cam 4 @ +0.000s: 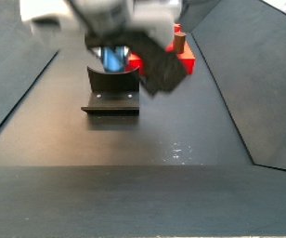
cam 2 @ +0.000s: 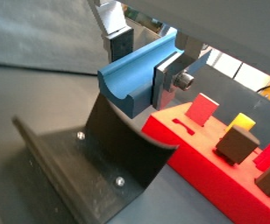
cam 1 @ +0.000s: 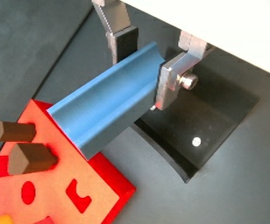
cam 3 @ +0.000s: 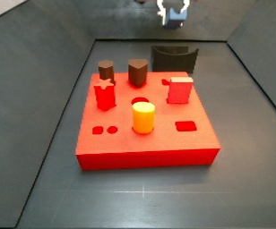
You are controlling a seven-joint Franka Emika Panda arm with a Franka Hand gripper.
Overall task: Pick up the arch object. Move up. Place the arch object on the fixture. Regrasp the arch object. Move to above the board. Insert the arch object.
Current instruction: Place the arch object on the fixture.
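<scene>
The gripper [cam 1: 147, 66] holds the arch object [cam 1: 108, 101] between its two fingers [cam 1: 170, 80], which press flat on either side of the blue block. In both wrist views the silver plates sit flush against the block's sides. There the arch object looks like a long blue piece with a hollowed, curved face, seen end-on in a wrist view [cam 2: 135, 77], where the concave groove is plain.

The fixture [cam 1: 202, 131] lies under the held piece: in a wrist view its flat dark base plate with a small pale screw head shows just beyond the fingers. From the opposite side, a wrist view shows the fixture [cam 2: 103, 166] as an upright dark wall with a curved top edge, and the arch object hangs close above that edge; whether they touch cannot be told.

The board [cam 1: 55, 188] sits just beside the fixture. A wrist view shows its red corner with two brown pegs [cam 1: 30, 156] and some cut-out holes, while the opposite wrist view shows red, yellow and brown pegs along the board [cam 2: 208, 171].

In a side view the whole board [cam 3: 147, 143] is seen on the dark surface [cam 3: 141, 192], with the fixture [cam 3: 174, 59] behind it and the gripper [cam 3: 173, 15] high at the frame's top edge, the blue piece scarcely visible. In a side view from the far end, the blurred gripper [cam 4: 112, 42] hangs over the fixture [cam 4: 110, 96], with a blue patch of the arch object [cam 4: 110, 61] showing beneath it.
</scene>
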